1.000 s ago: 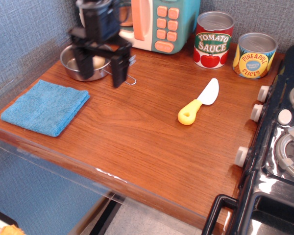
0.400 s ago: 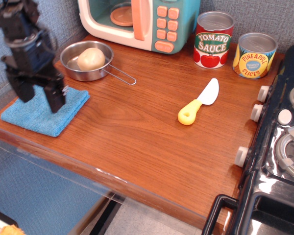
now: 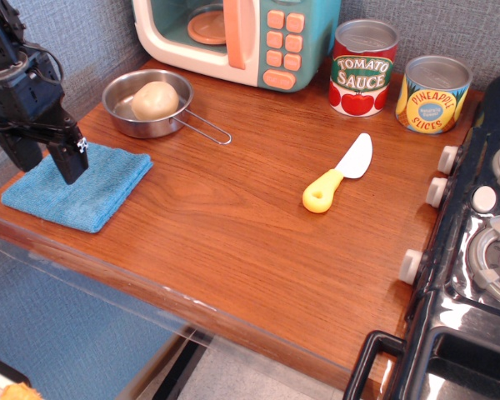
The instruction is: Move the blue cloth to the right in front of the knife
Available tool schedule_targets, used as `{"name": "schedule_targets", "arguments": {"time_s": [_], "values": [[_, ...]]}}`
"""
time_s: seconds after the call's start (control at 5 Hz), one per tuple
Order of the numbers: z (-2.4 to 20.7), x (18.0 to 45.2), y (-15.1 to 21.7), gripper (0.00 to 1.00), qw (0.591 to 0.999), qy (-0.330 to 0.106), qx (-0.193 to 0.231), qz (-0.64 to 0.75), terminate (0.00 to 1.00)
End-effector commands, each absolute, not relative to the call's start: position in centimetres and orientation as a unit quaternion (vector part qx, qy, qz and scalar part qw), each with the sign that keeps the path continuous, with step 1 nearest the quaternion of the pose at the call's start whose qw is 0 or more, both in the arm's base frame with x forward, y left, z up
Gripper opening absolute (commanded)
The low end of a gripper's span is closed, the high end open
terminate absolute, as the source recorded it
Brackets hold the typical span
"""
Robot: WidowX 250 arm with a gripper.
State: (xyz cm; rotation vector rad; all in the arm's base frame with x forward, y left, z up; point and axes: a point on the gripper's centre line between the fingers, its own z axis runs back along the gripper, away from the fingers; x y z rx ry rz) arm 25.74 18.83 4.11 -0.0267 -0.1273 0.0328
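The blue cloth [image 3: 87, 190] lies flat and folded at the front left corner of the wooden table. My black gripper [image 3: 46, 162] hangs over the cloth's back left part, fingers pointing down and spread apart, open and empty; its fingertips are close to the cloth, and I cannot tell if they touch it. The knife [image 3: 339, 172], white blade and yellow handle, lies far to the right in the middle of the table, handle toward the front.
A metal pan [image 3: 154, 102] holding a pale round item sits behind the cloth. A toy microwave [image 3: 242, 37] stands at the back. Tomato sauce [image 3: 363, 67] and pineapple [image 3: 432, 93] cans stand back right. A black toy stove [image 3: 475, 250] borders the right edge.
My gripper has moved from above the pan leftward and forward, and down over the cloth. In the last step it shifted slightly further left. The cloth and knife have not moved.
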Motion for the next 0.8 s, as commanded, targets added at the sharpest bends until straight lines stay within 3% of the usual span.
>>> {"name": "schedule_targets", "arguments": {"time_s": [0.0,0.6], "values": [[4.4,27.1,18.4,1.00,0.997,-0.076,0.005,-0.001,0.00],[1.7,27.2,18.1,1.00,0.998,-0.050,0.028,0.014,0.00]]}}
